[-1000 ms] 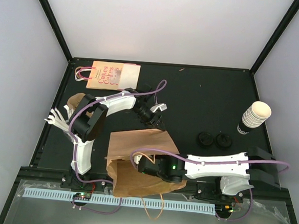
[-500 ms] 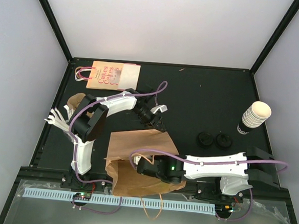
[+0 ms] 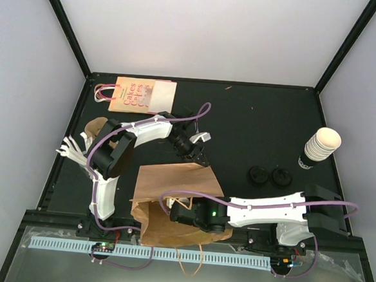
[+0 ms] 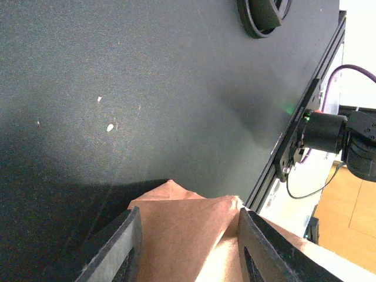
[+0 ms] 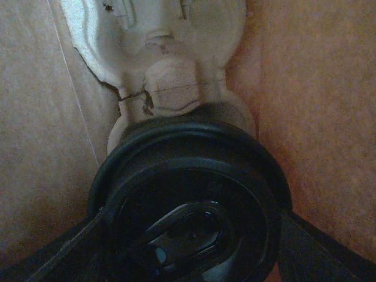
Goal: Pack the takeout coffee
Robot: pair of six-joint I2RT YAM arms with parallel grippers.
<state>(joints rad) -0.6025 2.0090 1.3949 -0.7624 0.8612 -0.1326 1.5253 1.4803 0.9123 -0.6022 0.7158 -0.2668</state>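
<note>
The takeout coffee [image 5: 191, 200] is sitting inside the brown paper bag [image 3: 172, 178]. Its black lid [image 5: 188, 147] is facing your right wrist camera, and its long axis is pointing away, deeper into the bag, toward the pulp tray [image 5: 158, 35] lying just beyond. Your right tool [image 5: 189, 252] is grasping the cup, fingers [image 5: 53, 252] flanking it below the lid. Your left tool [image 4: 188, 241] is straddling the bag's far edge over the worktop [image 3: 260, 127], jaws half parted. I cannot tell whether they are pinching the paper. The right arm is nearer, so I am judging the seating push along that axis to be its job.
</note>
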